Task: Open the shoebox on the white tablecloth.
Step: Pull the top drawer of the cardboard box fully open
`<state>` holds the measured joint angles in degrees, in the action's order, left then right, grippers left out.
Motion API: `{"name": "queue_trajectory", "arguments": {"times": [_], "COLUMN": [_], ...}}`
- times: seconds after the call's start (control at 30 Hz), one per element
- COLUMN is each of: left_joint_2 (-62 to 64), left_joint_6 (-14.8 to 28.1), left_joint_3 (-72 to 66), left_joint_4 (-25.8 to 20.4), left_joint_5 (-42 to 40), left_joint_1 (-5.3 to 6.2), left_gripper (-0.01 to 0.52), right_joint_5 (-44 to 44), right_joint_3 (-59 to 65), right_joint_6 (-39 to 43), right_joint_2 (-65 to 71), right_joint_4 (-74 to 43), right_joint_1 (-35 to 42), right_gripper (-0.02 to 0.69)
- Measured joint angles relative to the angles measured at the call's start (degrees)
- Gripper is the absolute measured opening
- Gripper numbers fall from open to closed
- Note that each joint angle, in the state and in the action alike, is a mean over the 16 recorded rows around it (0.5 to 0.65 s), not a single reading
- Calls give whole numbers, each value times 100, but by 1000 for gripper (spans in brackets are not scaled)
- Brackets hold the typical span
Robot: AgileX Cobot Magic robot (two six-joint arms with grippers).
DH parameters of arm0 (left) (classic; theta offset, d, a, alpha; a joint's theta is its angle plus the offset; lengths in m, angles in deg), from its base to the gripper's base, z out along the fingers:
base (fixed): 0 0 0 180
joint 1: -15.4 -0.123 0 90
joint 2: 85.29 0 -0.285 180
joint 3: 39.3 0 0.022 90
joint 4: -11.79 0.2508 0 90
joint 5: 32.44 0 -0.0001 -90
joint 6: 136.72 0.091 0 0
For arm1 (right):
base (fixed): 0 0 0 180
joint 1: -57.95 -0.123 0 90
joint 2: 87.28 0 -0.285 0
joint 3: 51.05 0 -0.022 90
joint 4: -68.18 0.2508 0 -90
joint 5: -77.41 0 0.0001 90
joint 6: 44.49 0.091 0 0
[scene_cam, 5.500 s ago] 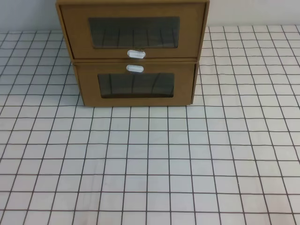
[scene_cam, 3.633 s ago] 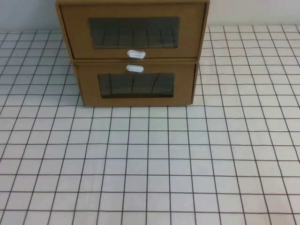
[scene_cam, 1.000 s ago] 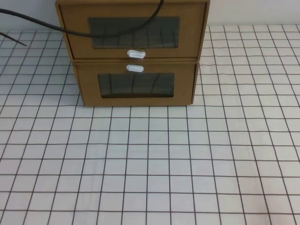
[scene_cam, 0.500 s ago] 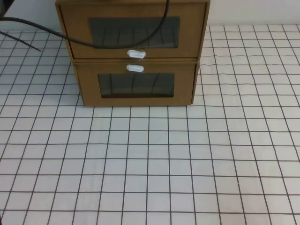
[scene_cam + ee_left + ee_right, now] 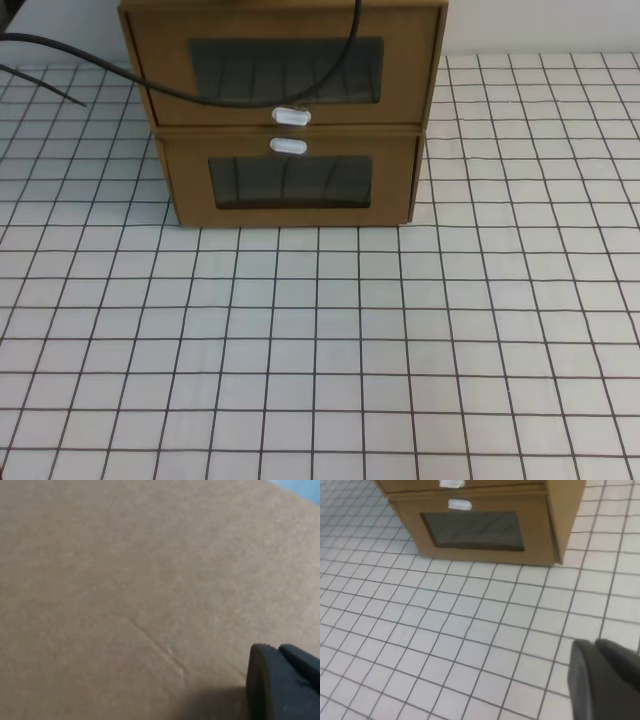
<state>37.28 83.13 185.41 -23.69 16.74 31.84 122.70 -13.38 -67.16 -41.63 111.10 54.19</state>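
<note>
Two brown cardboard boxes stand stacked at the back of the white tablecloth (image 5: 320,340). The lower shoebox (image 5: 290,180) rests on the cloth and is closed, with a white oval pull tab (image 5: 288,147) above its dark window. My right gripper (image 5: 596,644) hovers shut and empty over the cloth, in front and to the right of that shoebox (image 5: 475,530). My left gripper (image 5: 278,649) is shut and sits close against plain brown cardboard (image 5: 125,580) that fills the left wrist view. Neither gripper shows in the exterior high view.
The upper box (image 5: 285,65) has its own window and white tab (image 5: 290,116). A black cable (image 5: 200,95) hangs across its front and runs off to the left. Bare grid cloth lies in front and to the right of the stack.
The black cable, absent in the oldest frames, has come in across the upper box and shifted slightly. Both boxes stay closed and have not moved.
</note>
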Motion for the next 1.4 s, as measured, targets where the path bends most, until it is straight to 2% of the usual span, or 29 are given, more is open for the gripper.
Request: {"name": "queue_trajectory", "arguments": {"times": [0.2,0.4,0.67,0.83,1.1,1.4], "left_joint_2": [0,0,0,0,0,0], "left_joint_6": [-28,-86,-168,-193,-202,-205], "left_joint_3": [85,144,162,165,170,172], "left_joint_4": [108,188,205,205,205,205], "left_joint_5": [163,300,392,423,447,450], "left_joint_1": [-25,-75,-141,-157,-159,-159], "left_gripper": [-2,-2,-2,-2,-2,-2], "right_joint_5": [216,202,163,54,-360,-703], "right_joint_3": [-1172,-2167,-3068,-3302,-3368,-3413], "right_joint_6": [-34,665,2302,3393,4959,6139], "right_joint_2": [1335,2539,3940,4610,5389,6107], "right_joint_4": [-584,-1884,-4810,-6963,-10170,-12602], "right_joint_1": [-732,-2090,-4102,-5007,-5638,-5708], "right_gripper": [-13,-13,-13,-13,14,155]}}
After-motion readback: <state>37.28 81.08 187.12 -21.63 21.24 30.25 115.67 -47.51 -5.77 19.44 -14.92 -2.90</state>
